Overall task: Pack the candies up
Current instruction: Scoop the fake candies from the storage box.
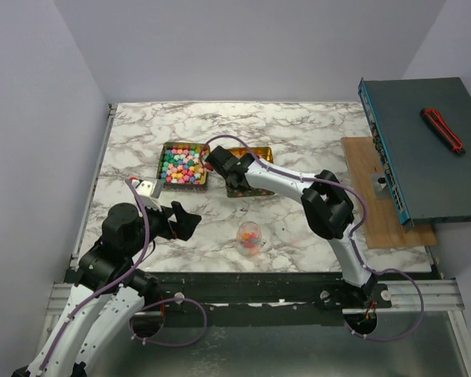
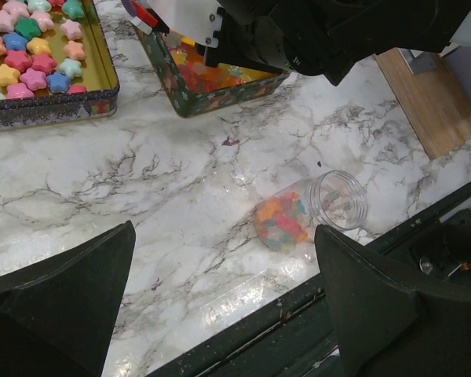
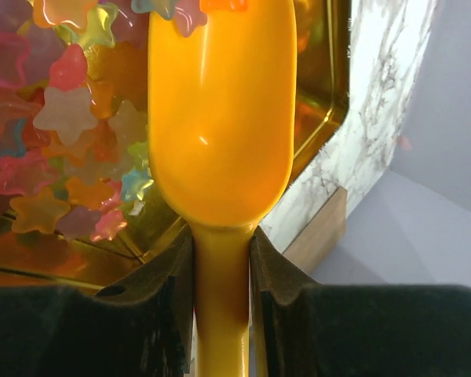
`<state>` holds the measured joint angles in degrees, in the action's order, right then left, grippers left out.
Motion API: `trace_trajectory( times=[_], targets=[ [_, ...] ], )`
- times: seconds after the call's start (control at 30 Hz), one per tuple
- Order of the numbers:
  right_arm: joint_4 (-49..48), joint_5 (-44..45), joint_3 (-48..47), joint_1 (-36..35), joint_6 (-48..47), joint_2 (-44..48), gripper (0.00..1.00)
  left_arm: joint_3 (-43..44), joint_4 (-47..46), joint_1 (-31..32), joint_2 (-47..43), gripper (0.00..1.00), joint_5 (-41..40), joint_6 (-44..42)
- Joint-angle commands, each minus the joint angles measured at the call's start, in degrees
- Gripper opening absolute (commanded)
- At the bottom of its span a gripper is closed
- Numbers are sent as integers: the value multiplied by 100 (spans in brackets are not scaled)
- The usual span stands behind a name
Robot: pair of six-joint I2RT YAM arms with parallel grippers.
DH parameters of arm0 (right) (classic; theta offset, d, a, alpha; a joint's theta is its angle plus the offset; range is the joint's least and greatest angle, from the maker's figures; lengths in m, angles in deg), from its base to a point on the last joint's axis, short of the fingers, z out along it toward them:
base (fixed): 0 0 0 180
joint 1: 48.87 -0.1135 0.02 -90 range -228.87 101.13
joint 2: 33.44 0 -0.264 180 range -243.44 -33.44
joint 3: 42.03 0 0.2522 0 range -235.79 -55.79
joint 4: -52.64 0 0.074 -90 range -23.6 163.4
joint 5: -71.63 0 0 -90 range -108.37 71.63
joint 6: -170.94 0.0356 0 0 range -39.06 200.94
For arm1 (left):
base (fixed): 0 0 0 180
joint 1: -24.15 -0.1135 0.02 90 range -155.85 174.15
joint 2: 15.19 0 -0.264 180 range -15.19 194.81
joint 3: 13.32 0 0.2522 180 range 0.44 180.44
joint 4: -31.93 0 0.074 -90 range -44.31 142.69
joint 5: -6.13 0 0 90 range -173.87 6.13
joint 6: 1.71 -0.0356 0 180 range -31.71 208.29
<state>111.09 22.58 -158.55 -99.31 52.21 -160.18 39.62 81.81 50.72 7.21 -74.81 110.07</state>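
1. Right gripper (image 3: 222, 263): both fingers are clamped on the handle of the yellow-orange scoop (image 3: 220, 118). The scoop's bowl reaches out over the right tin (image 3: 330, 78).
2. Candies (image 3: 55, 149) near the right gripper: glossy, star-shaped jellies in orange, pink, yellow and green lie in the right tin just beside the bowl. A few show at the bowl's far tip; whether they rest in it cannot be told.
3. Left gripper (image 2: 224, 306): the jaws are spread wide with nothing between them, and it hovers over the marble table (image 2: 180, 181) near the front edge. The nearest candies are in the jar (image 2: 310, 212), ahead and to the right, apart from both fingers.
4. Jar: clear and uncapped, it stands upright on the table. A cluster of orange, red and green candies sits at its closed end.
5. Left tin (image 1: 161, 165): holds 1 layer of opaque pastel stars in pink, blue, green and yellow.
6. The 2 tins stand side by side at mid-table. In the top view the right arm partly covers the right tin.
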Motion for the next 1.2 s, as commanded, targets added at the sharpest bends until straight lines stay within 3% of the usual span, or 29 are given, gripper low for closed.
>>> trace_trajectory(
  times=[0.0, 0.7, 1.17],
  targets=[
    [-333, -891, 293, 100, -54, 117, 1, -37, -11, -38, 32, 99, -175, -16],
    [-1533, -2432, 836, 595, 517, 587, 1, -41, 0, -38, 157, 99, -247, 30],
    [-2811, -3454, 2221, 1136, 1286, 1472, 1, -33, -15, -38, 250, 99, -264, 28]
  ],
)
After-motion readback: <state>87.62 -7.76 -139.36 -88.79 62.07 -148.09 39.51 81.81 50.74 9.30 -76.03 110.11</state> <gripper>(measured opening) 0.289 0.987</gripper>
